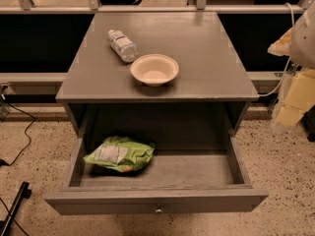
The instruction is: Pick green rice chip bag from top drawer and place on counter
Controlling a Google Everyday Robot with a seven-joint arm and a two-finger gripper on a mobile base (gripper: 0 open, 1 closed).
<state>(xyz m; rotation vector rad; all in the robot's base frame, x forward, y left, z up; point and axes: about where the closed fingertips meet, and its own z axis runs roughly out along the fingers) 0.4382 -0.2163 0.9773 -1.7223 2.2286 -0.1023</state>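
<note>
1 crinkly green rice chip bag (119, 154), white-labelled; end effector (291, 102) far right, state unreadable.

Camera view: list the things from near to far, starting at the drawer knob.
Drawer knob → green chip bag in the open drawer → bowl on the counter → water bottle. The gripper hangs at the right edge, beside the counter.

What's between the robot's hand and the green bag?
In the camera view, the gripper hangs at the right edge. Between it and the green rice chip bag lie the right wall and bare floor of the top drawer.
</note>
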